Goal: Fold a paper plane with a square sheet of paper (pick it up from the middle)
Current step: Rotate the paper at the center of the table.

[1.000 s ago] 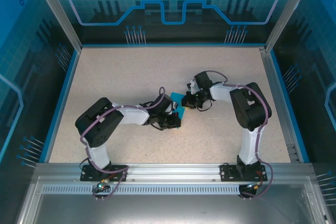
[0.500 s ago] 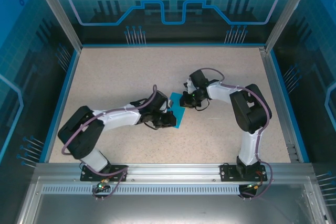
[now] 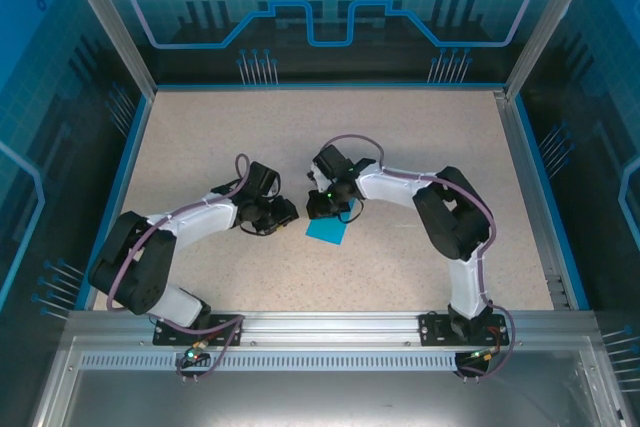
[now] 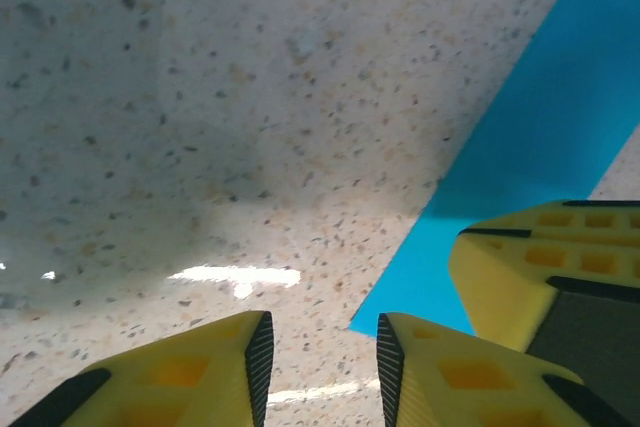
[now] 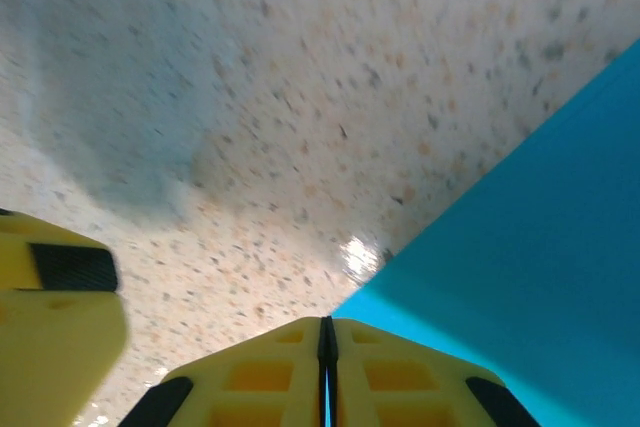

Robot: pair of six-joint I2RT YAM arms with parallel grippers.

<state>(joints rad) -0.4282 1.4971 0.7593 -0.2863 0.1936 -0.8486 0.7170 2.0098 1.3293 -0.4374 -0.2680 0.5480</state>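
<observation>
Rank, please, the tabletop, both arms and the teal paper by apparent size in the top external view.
1. tabletop
2. left arm and right arm: alike, unranked
3. teal paper

We're seeing left arm [image 3: 195,218] and right arm [image 3: 390,184] wearing white-black shells, trailing purple cables [image 3: 350,138]; yellow fingers [image 4: 190,372] carrying black pads [image 4: 261,352].
</observation>
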